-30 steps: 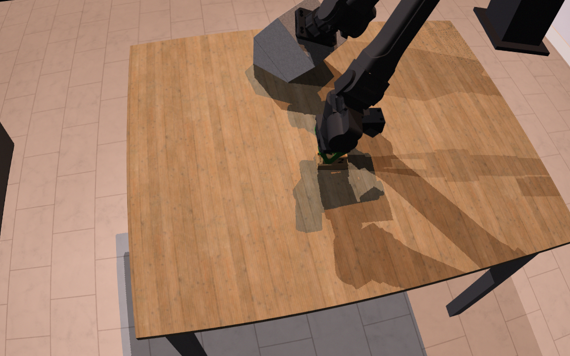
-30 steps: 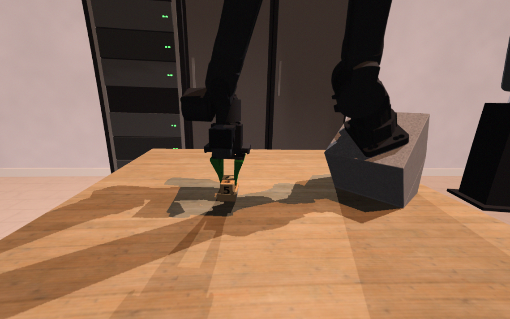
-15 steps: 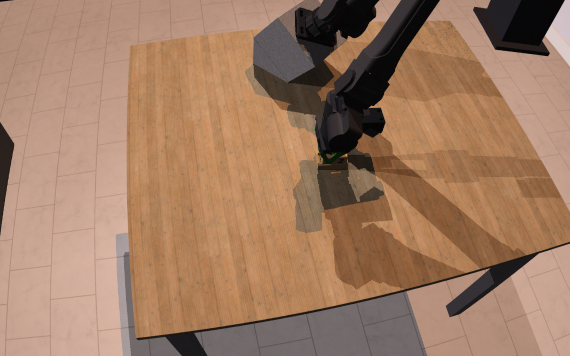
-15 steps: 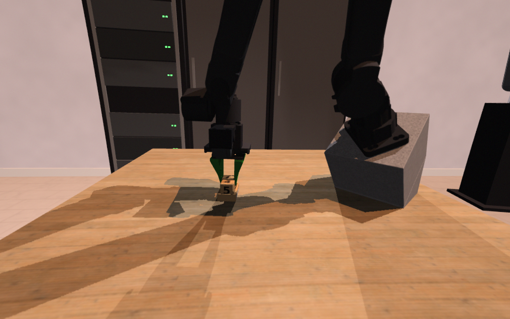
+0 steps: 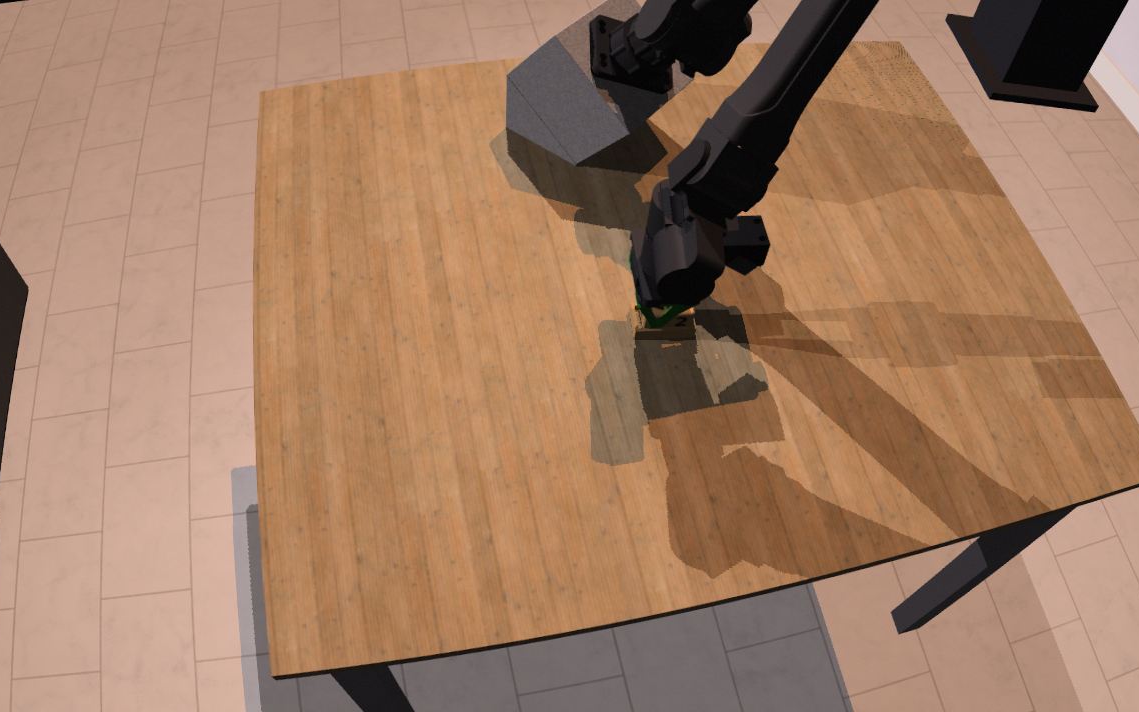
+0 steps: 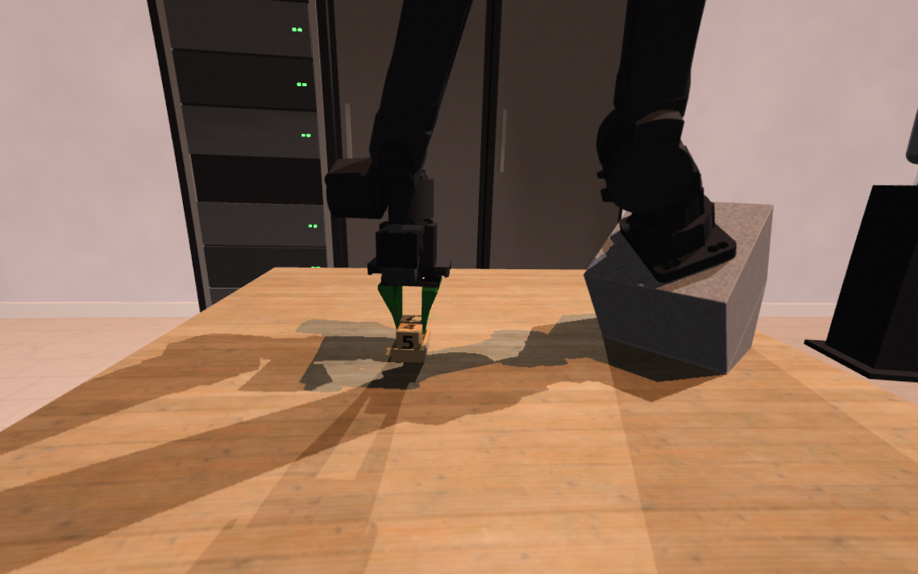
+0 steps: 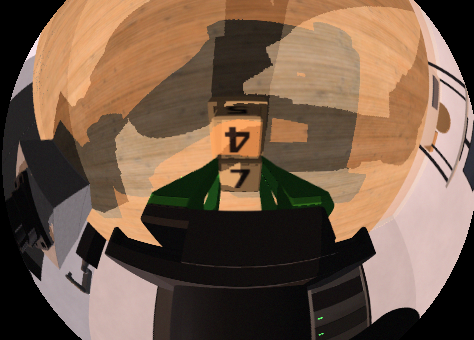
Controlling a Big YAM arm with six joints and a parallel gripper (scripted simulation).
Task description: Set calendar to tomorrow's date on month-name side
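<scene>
Exterior view: the black arm reaches down near the middle of the wooden worktop (image 6: 591, 456), and its pincer (image 6: 409, 318) with green fingers (image 6: 388, 302) points straight down, clamped on a small wooden cube (image 6: 410, 326). A 5 shows on the face toward this camera. Beside the held cube is a second cube (image 6: 409, 343), seated in the low wooden tray (image 6: 395, 353), which lies flat on the worktop. Whether the held cube touches the other one cannot be told here.

In the wrist view the gripped cube (image 7: 237, 137) fills the space between the green fingers, what looks like a 7 on it and a 4 on top of the cube next to it; the tray's edge (image 7: 235, 105) peeks out beyond it.

From the top view the wrist hides most of the calendar; only the tray's front (image 5: 664, 334) shows below the pincer (image 5: 660, 313). The arm's grey pedestal (image 5: 556, 106) stands at the far edge of the worktop, well apart from the tray
</scene>
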